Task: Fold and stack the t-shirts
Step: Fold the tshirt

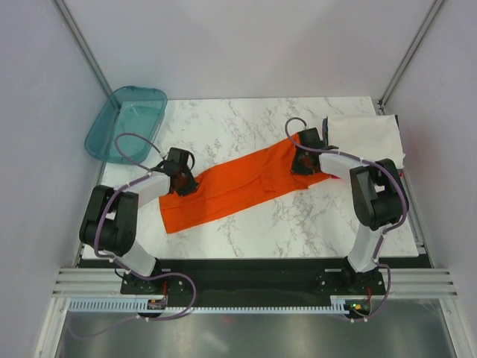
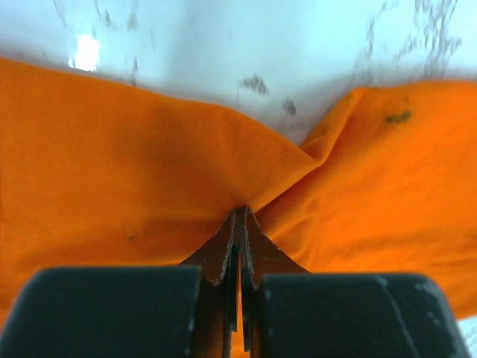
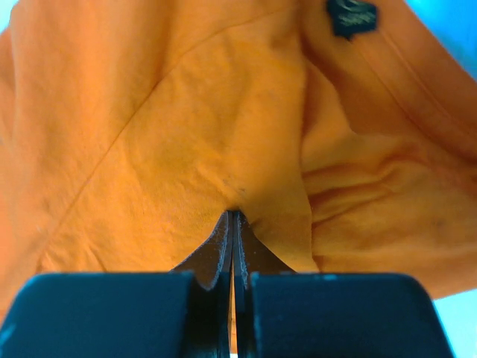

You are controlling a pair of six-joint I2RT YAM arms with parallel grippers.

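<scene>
An orange t-shirt [image 1: 238, 186] lies as a long folded band slanting across the marble table, low at the left and high at the right. My left gripper [image 1: 181, 177] is shut on the band's upper left edge, and the cloth [image 2: 134, 179] puckers into its tips [image 2: 242, 212]. My right gripper [image 1: 304, 158] is shut on the band's right end, where the fabric [image 3: 186, 134] gathers at its tips [image 3: 235, 215] and a dark neck label [image 3: 352, 15] shows. A folded white t-shirt [image 1: 365, 138] rests at the back right, just beyond the right gripper.
A teal translucent tray [image 1: 125, 123] hangs over the table's back left corner. The marble table [image 1: 298, 224] ends at a black strip along the near edge, where both arm bases stand. Metal frame posts rise at the back corners.
</scene>
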